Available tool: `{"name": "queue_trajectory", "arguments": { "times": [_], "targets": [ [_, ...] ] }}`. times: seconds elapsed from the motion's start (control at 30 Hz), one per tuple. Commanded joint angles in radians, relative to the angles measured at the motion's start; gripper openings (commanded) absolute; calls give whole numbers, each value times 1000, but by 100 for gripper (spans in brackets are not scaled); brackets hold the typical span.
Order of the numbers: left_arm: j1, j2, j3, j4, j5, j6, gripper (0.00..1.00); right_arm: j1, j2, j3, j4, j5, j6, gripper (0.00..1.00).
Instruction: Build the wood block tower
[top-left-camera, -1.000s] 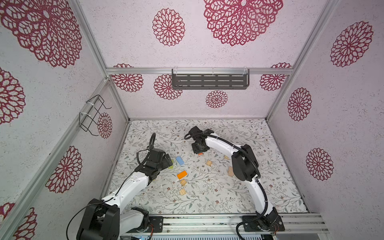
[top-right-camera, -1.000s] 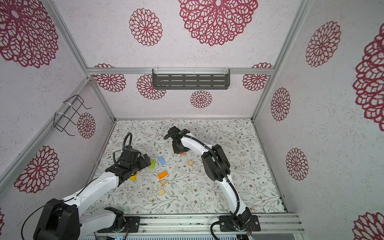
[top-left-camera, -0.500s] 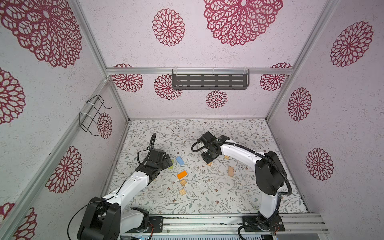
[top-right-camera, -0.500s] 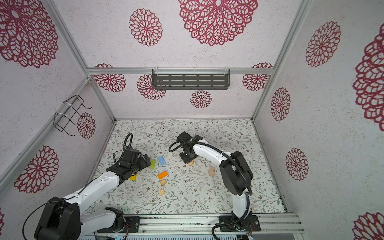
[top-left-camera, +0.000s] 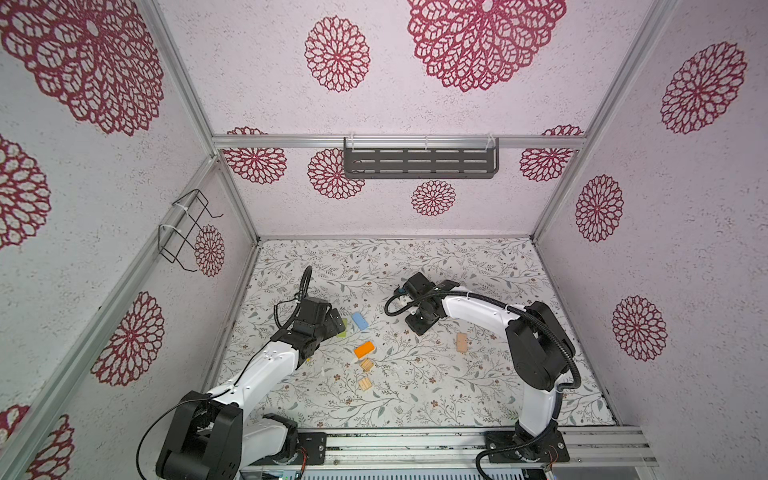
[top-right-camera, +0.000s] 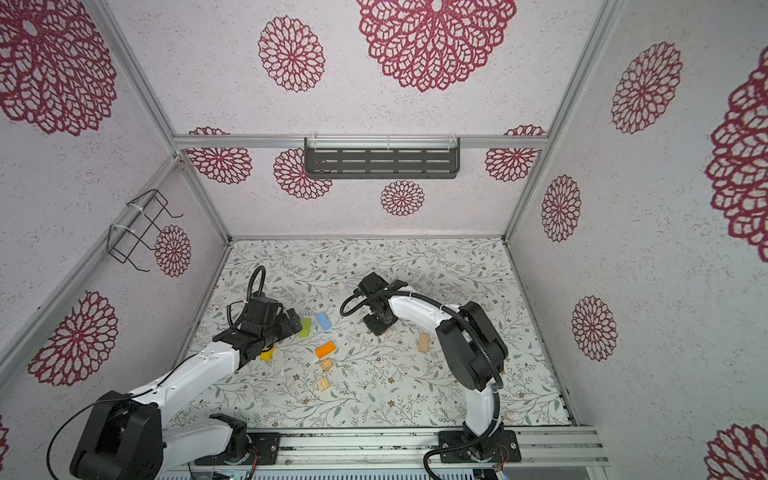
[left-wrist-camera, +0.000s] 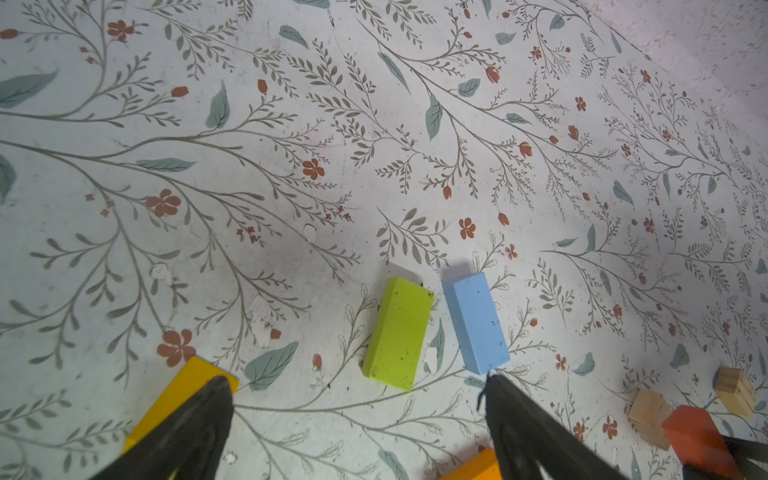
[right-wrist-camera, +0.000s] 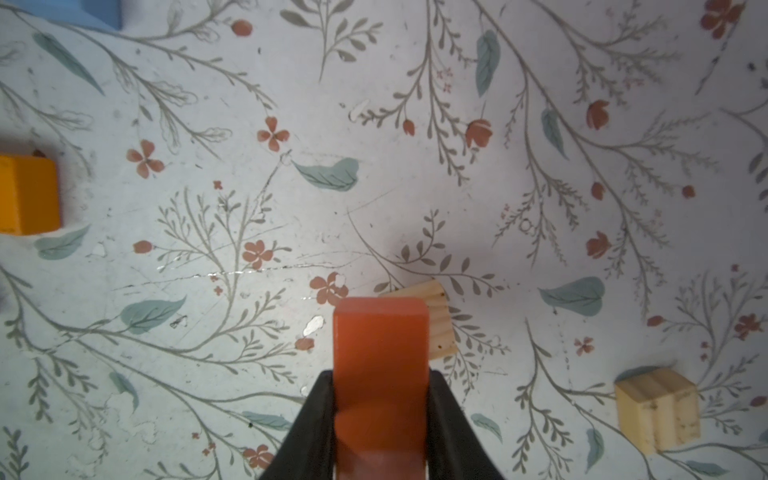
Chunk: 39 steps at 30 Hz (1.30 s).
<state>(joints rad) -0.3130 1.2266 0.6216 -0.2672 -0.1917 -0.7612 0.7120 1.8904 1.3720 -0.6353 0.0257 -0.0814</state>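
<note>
The wood block tower is out of view; the wood blocks lie singly on the floral mat (top-left-camera: 457, 395). My right gripper (right-wrist-camera: 380, 390) is shut on a red-orange block (right-wrist-camera: 380, 357), whose tip hangs over a tan block (right-wrist-camera: 442, 328); whether they touch I cannot tell. In both top views this gripper (top-left-camera: 419, 324) (top-right-camera: 376, 326) sits mid-mat. My left gripper (left-wrist-camera: 355, 395) (top-left-camera: 332, 322) stands open and empty just short of the green block (left-wrist-camera: 399, 332) and blue block (left-wrist-camera: 476, 322). A yellow block (left-wrist-camera: 178, 399) lies under one finger.
An orange block (top-left-camera: 364, 349) and two grooved tan blocks (top-left-camera: 367, 365) (top-left-camera: 365, 383) lie near the middle front. Another tan block (top-left-camera: 461, 343) lies right of the right gripper. Patterned walls enclose the mat; a dark shelf (top-left-camera: 419, 162) and wire rack (top-left-camera: 187, 232) hang on them.
The right arm has swung its elbow out to the right and carried the red-orange block nearer the front, over a tan block. The left arm has stayed still.
</note>
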Motion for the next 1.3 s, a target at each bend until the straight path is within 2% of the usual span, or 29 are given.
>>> {"name": "queue_trajectory", "arguments": {
  "times": [0.0,0.5,1.27],
  "targets": [
    [11,13,9,15,-3,-18,97,-20,-37,-2,11,15,-32,25],
    [11,25,15,13,-3,-18,97,-48,-8,-9,35,-44,-96,27],
    [12,39,23,12,0,-16,97,-54,49,-4,29,-56,-124,28]
  ]
}}
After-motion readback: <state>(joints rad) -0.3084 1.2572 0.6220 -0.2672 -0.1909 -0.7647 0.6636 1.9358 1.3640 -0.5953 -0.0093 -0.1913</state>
